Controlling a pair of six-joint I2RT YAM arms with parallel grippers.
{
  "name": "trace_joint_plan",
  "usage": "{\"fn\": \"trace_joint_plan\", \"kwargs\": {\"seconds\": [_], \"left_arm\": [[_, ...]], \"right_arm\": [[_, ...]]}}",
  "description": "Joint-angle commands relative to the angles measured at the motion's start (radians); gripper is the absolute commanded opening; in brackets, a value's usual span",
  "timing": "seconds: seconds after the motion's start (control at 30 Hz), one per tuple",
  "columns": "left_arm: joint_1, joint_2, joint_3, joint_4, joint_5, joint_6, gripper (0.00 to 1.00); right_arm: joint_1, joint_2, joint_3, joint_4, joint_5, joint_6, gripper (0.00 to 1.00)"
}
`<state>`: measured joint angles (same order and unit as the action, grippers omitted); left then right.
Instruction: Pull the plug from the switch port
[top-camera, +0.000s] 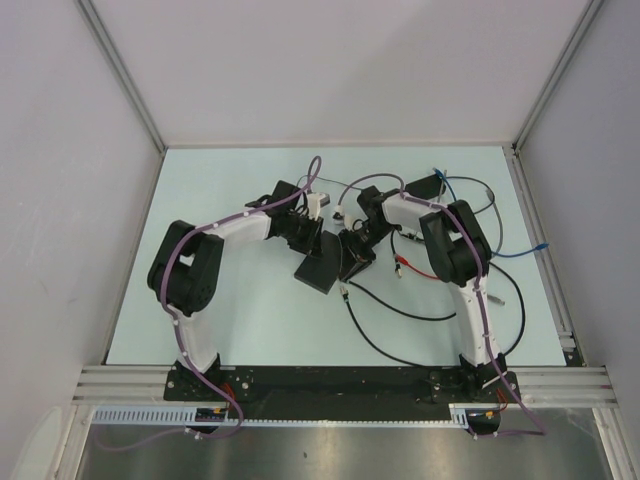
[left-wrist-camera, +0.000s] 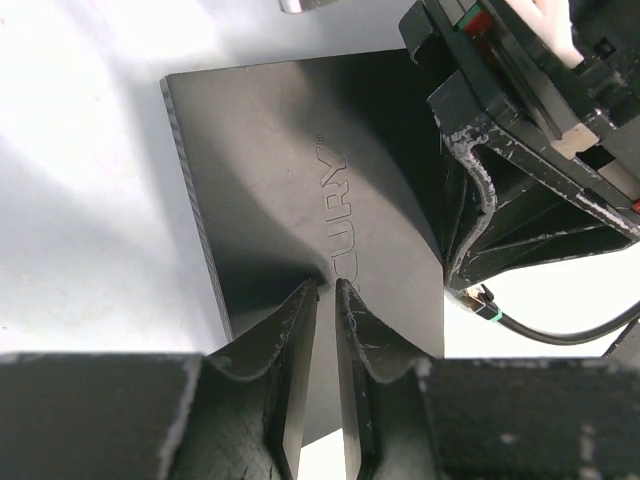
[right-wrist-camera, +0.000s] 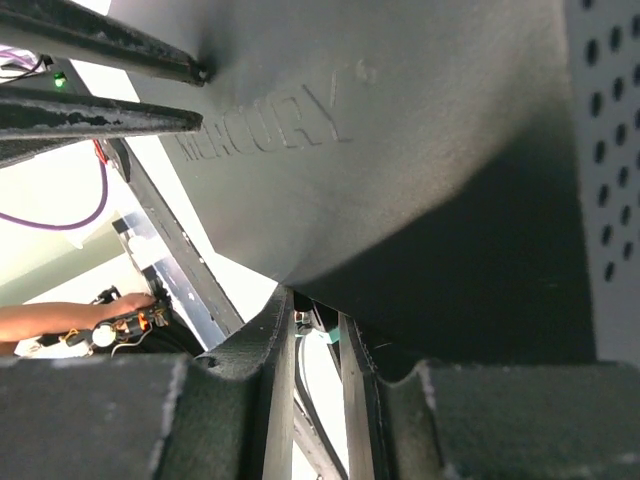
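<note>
Dead centre on the pale surface (top-camera: 250, 320) sits the flat matte-black box (top-camera: 318, 274), with both arms crowding in over it. From above, the arms cover its far part, so its long axis is hard to judge. Embossed on the top face is "MERCURY" (right-wrist-camera: 265, 125). The left wrist view catches only "CURY", the letters running straight away from that camera. The plug (left-wrist-camera: 483, 303), teal-tabbed, lies at the box's right-hand edge near a corner, nose toward the box, and its black cable (left-wrist-camera: 570, 335) trails off to the right. The switch port is hidden, and I cannot tell whether the plug is seated in it. The left gripper (left-wrist-camera: 327, 290) has its jaws at a thin slit, tips over the top face, and whether it clamps anything I cannot tell. The right gripper (right-wrist-camera: 315, 310) is just as narrow at the box's edge, with a sliver of teal and cable showing through the gap. Gripped or merely behind, I cannot tell. Rows of vent holes (right-wrist-camera: 610, 150) line the right wrist view's right side.
</note>
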<state>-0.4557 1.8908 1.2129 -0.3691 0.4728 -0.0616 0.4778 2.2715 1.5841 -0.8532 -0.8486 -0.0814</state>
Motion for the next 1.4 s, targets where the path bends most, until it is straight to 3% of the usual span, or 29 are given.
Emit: {"fn": "trace_joint_plan", "kwargs": {"seconds": [0.0,0.1,0.37,0.67,1.07,1.1,1.13,1.17,1.2,1.23,1.33,1.37], "left_arm": [[0.006,0.088,-0.076,-0.126,-0.221,0.059,0.23],[0.006,0.079,-0.088,-0.125,-0.223,0.086,0.23],[0.002,0.085,-0.078,-0.126,-0.234,0.092,0.24],[0.003,0.077,-0.029,-0.143,-0.227,0.109,0.24],[0.009,-0.082,0.020,-0.166,-0.279,0.226,0.24],[0.012,-0.096,0.030,-0.169,-0.283,0.232,0.25],[0.014,-0.102,0.039,-0.180,-0.290,0.244,0.27],[0.020,-0.108,0.062,-0.185,-0.299,0.247,0.29],[0.022,-0.113,0.077,-0.189,-0.313,0.247,0.41],[0.023,-0.117,0.095,-0.215,-0.325,0.246,0.50],[0.035,-0.153,0.146,-0.241,-0.339,0.255,0.75],[0.043,-0.165,0.160,-0.251,-0.352,0.258,0.88]], "right_arm": [[-0.054,0.115,0.014,-0.087,0.421,-0.067,0.00],[-0.061,0.118,0.067,-0.090,0.459,-0.075,0.00],[-0.033,0.105,-0.160,-0.098,0.376,-0.098,0.00],[-0.076,-0.021,-0.127,-0.066,0.286,-0.092,0.00],[-0.409,-0.299,0.052,-0.064,0.312,-0.251,0.00],[-0.430,-0.305,0.069,-0.050,0.312,-0.250,0.02],[-0.445,-0.306,0.088,-0.046,0.307,-0.245,0.20],[-0.464,-0.310,0.140,-0.043,0.298,-0.239,0.45],[-0.466,-0.306,0.163,-0.046,0.290,-0.235,0.75],[-0.464,-0.303,0.195,-0.052,0.296,-0.230,1.00],[-0.444,-0.277,0.322,-0.087,0.380,-0.181,1.00],[-0.436,-0.271,0.352,-0.092,0.434,-0.144,1.00]]}}
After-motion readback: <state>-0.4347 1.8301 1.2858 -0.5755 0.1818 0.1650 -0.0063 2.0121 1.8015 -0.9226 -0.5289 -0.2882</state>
